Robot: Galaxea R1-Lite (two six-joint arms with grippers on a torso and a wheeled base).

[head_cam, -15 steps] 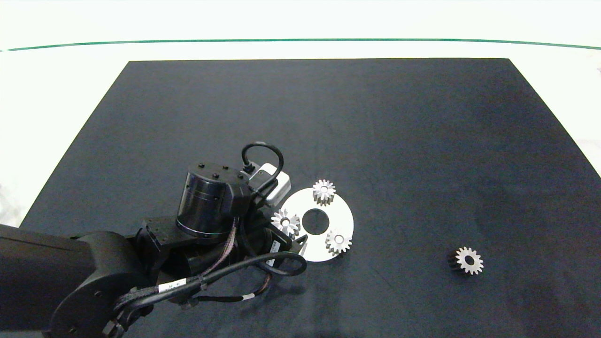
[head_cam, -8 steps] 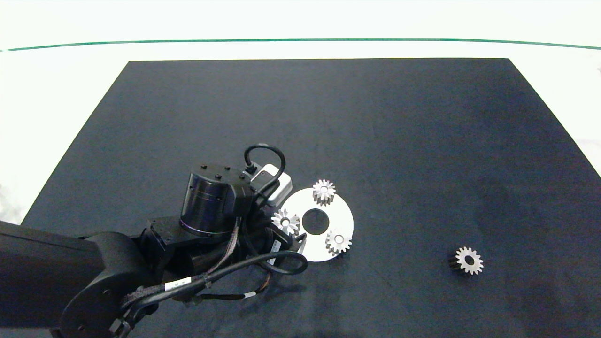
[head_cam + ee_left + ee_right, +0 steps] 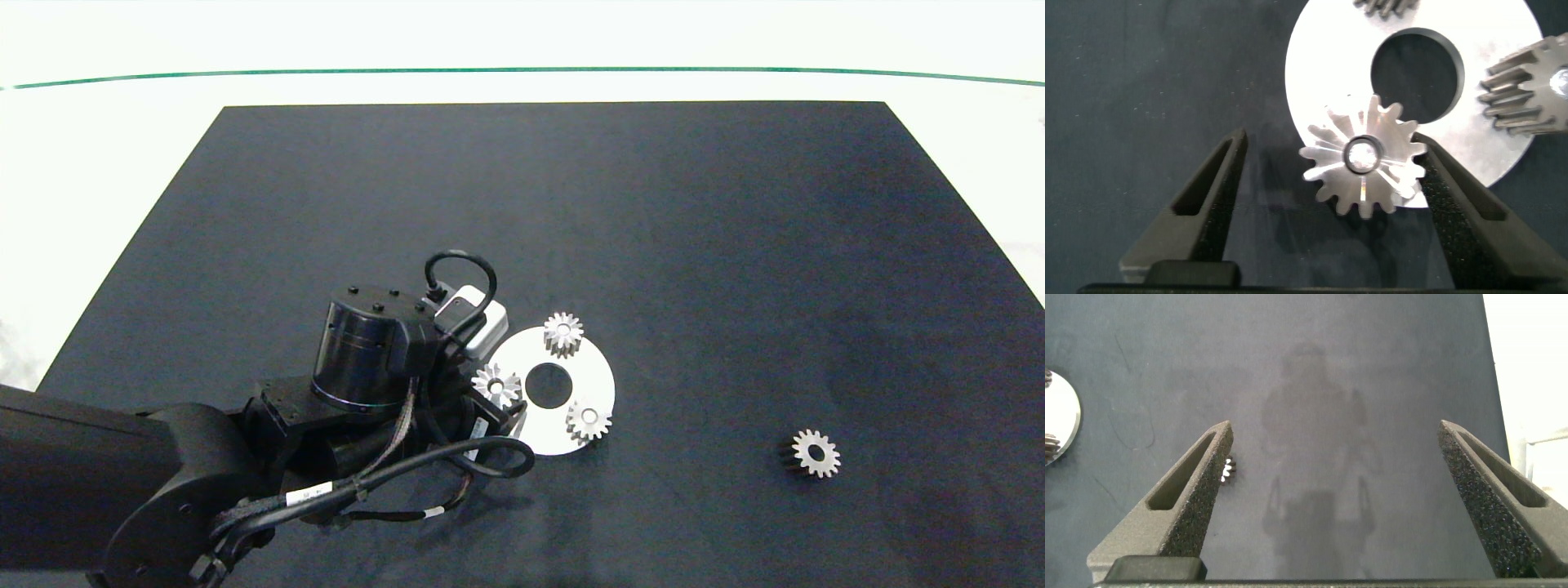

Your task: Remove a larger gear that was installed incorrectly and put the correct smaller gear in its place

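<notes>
Though straddled by fingers [image 3: 1217, 204], larger gear [image 3: 1364, 157] on disc [image 3: 1503, 139].

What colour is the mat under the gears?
Dark navy, almost black, plain mat; clearest in the head view.

left claw [image 3: 1327, 175]: fingers spread, low over table | right claw [image 3: 1335, 474]: fingers spread wide

Overhead lighting, bright and even. Tabletop [image 3: 122, 163] surround blown out to near white; dark mat [image 3: 571, 204] evenly lit. Far green line [image 3: 522, 70] bowed by lens distortion. Glare on silver disc [image 3: 1503, 98]. Soft arm shadow on mat in right wrist view. Focus sharp.
</notes>
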